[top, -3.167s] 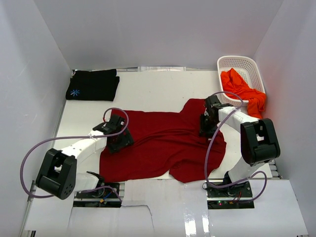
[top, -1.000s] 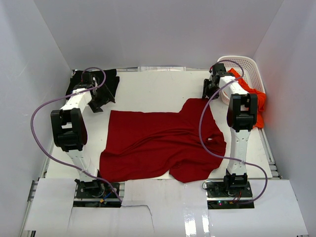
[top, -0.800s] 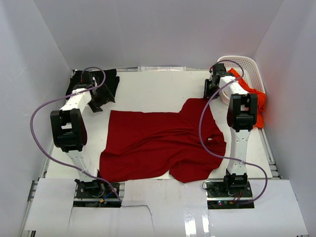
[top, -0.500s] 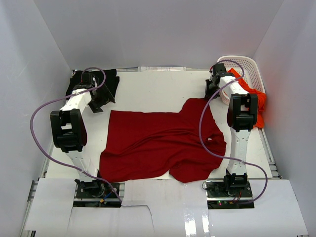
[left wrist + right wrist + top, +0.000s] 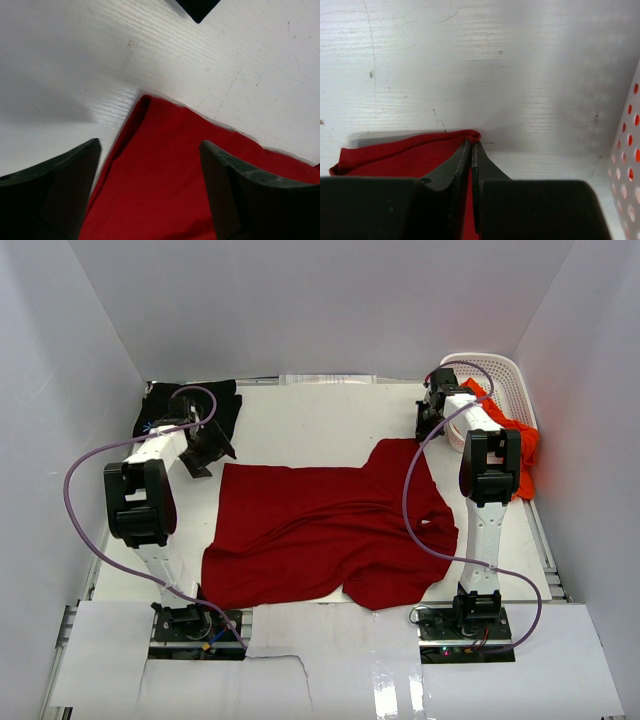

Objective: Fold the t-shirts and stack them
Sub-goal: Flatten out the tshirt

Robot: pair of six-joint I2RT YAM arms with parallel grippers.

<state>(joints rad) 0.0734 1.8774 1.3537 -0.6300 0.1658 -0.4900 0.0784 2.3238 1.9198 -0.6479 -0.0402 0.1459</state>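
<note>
There are three shirts, one basket and two arms. The dark red shirt [image 5: 330, 530] lies spread and rumpled across the middle of the white tabletop [image 5: 320, 415]. The black shirt [image 5: 228, 400] sits folded in the far left corner. The orange shirt [image 5: 518, 440] hangs half out of the white basket [image 5: 490, 365] in the far right corner.

From above, both arms reach out to the far edge of the dark red shirt. The left tool [image 5: 205, 452] is at its far left corner and the right tool [image 5: 430, 425] at its far right corner, just beside the basket. How the jaws stand is hard to read from this height.

The left wrist view settles it for that side. The left tool [image 5: 150, 150] is spread wide, with the shirt's corner [image 5: 150, 165] lying flat between its two fingers [image 5: 65, 185], neither of them pressing the cloth. A black corner, apparently the black shirt [image 5: 197, 7], shows at the top edge.

The right wrist view shows the right tool [image 5: 472, 146] closed, pinching the folded edge of the dark red shirt [image 5: 405, 155] at its tips. The basket's holed wall [image 5: 630, 150] stands at the right, with orange showing through the holes.
</note>
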